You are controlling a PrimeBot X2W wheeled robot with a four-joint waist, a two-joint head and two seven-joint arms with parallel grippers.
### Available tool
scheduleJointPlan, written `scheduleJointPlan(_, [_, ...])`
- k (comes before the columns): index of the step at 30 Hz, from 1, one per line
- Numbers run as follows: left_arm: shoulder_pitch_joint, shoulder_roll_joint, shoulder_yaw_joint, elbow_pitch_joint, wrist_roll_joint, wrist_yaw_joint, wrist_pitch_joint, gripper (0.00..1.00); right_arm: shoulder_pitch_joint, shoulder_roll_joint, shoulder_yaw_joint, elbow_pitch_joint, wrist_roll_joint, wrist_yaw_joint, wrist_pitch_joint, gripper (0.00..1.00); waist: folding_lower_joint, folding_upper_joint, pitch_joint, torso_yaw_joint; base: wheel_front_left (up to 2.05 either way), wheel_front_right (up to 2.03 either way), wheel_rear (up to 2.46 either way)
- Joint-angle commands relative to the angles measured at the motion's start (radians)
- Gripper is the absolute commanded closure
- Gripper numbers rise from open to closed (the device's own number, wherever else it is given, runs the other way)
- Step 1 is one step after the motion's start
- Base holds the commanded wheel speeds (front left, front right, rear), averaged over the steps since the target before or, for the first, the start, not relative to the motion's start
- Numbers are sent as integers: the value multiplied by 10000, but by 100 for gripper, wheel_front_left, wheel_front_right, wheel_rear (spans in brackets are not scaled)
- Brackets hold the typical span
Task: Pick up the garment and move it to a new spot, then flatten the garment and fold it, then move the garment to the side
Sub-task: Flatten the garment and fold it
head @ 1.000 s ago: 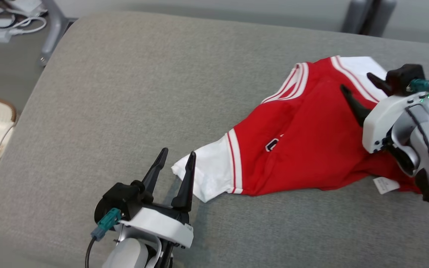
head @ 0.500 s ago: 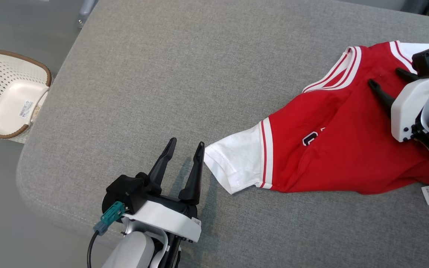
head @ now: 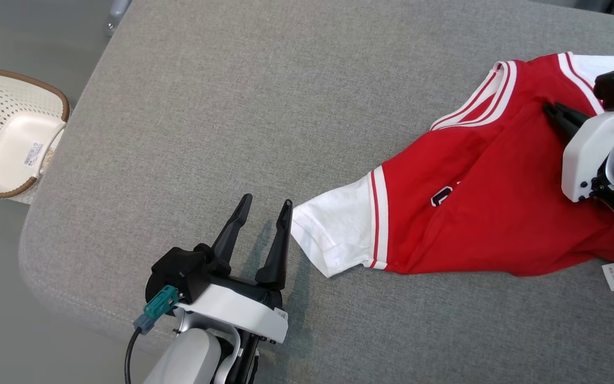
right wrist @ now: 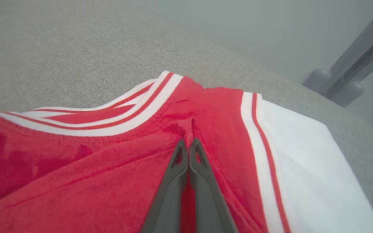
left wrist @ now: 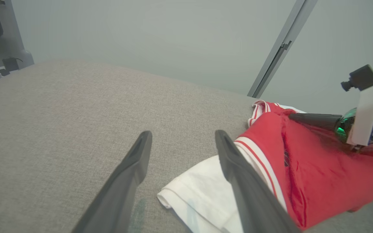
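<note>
Garment (head: 488, 213): red body, white sleeves, red-and-white striped trim. Cushion (head: 232, 106): grey weave. Basket (head: 3, 112): cream, diamond-perforated, brown rim. Left gripper (head: 267, 201): black and white.

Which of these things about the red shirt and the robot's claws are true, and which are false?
1. The right claw is pinched shut on a fold of the red shirt. True.
2. The left claw is gripping the white sleeve. False: it is open, right beside the sleeve, and grips nothing.
3. The shirt lies on a grey cushion. True.
4. The white basket sits on top of the cushion. False: it stands off the cushion, past the cushion's left edge and far from the shirt.
</note>
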Motion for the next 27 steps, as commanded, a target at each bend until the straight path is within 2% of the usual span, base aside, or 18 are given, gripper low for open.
scheduleJointPlan(1, [-87, 43, 66, 36, -16, 41, -27, 0, -68, -52, 59, -58, 107, -3, -244, 100, 0, 0, -79, -62, 0, 0, 0])
scheduleJointPlan(8, [125, 45, 320, 169, 196, -22, -27, 0, 44, 82, 285, -328, 141, -3, -1625, 100, 0, 0, -684, -550, 0, 0, 0])
scheduleJointPlan(13, [289, 45, 578, 257, 367, -54, -27, 0, 220, 185, 48, -807, -99, -3, -1871, 100, 0, 0, -1221, -1092, 0, 0, 0])
scheduleJointPlan(20, [839, 46, 1285, 482, 794, -158, -27, 0, 2026, -29, -1846, -3548, -520, -3, -1853, 100, 0, 0, -2374, -2412, 0, 0, 0])
scheduleJointPlan(23, [1122, 49, 1557, 564, 921, -214, -27, 0, 3280, -294, -2116, -4660, -92, -3, -1855, 100, 0, 0, -2943, -2930, 0, 0, 0])
scheduleJointPlan(27, [1519, 45, 1911, 584, 968, -210, -27, 0, 4659, -947, -2080, -6232, 1094, -3, -1628, 100, 0, 0, -3532, -3540, 0, 0, 0])
